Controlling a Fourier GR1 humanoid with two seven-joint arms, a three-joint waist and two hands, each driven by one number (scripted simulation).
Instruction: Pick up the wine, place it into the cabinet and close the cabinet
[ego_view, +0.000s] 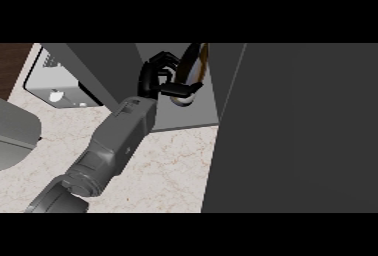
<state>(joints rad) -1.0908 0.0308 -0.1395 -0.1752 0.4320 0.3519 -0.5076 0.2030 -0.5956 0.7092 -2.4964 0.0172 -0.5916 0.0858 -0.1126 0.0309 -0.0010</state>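
The left hand (164, 80) has its fingers curled round the wine bottle (190, 75), holding it inside the open cabinet (184, 117), near the bottom shelf. It's tipped a bit, prob. so it fits in past the door (295, 125). The door stands open at the right, w/ closing not yet done. Right hand isn't showing.

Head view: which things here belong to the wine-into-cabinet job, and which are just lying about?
Job:
wine bottle
cabinet, bottle inside its opening
hand, curled round the bottle

Lying about:
white appliance, far left
grey curved object, left edge
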